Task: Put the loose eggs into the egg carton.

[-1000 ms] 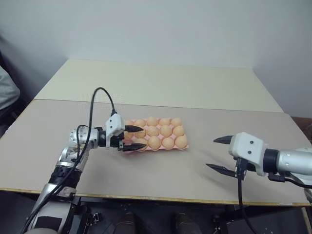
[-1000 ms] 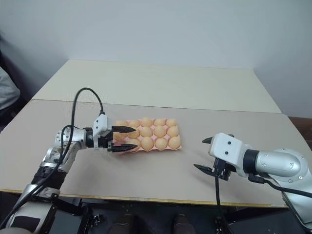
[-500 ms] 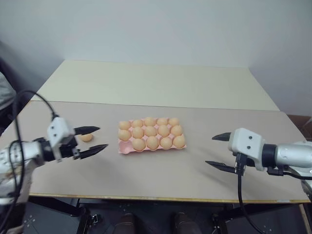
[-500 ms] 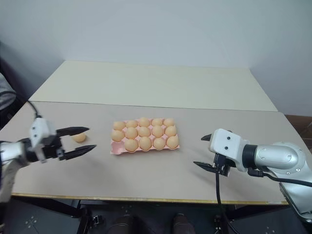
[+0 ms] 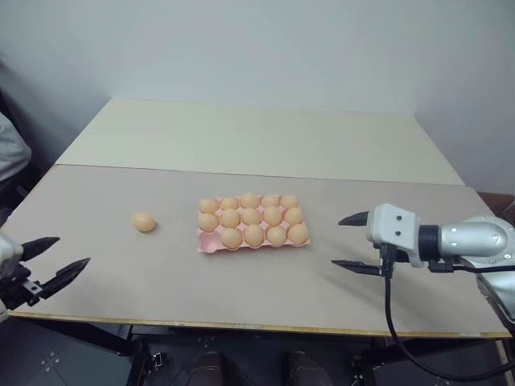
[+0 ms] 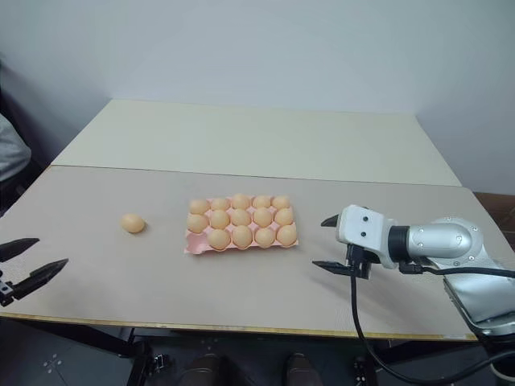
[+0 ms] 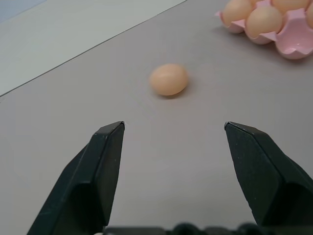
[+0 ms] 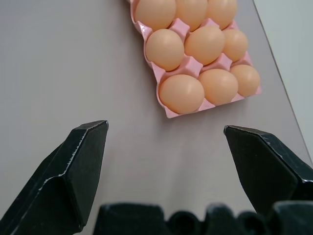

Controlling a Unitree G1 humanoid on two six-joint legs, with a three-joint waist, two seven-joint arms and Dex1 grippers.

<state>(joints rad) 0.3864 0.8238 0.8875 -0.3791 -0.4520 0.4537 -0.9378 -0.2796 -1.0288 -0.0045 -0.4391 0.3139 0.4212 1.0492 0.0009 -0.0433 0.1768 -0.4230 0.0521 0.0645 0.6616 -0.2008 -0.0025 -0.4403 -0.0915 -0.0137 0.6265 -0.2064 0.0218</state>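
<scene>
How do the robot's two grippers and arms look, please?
Each gripper, left gripper and right gripper, has two black pointed fingers. The right one sits on a white block with dark dots, followed by a silver arm; a black cable hangs from it.

The left claw [image 5: 52, 256] sits at the picture's left edge, its body and arm cut off. In the right wrist view the egg carton [image 8: 168, 106] runs off the top edge. On the far left, a grey shape [image 5: 10, 153], maybe clothing, is cropped too.
</scene>
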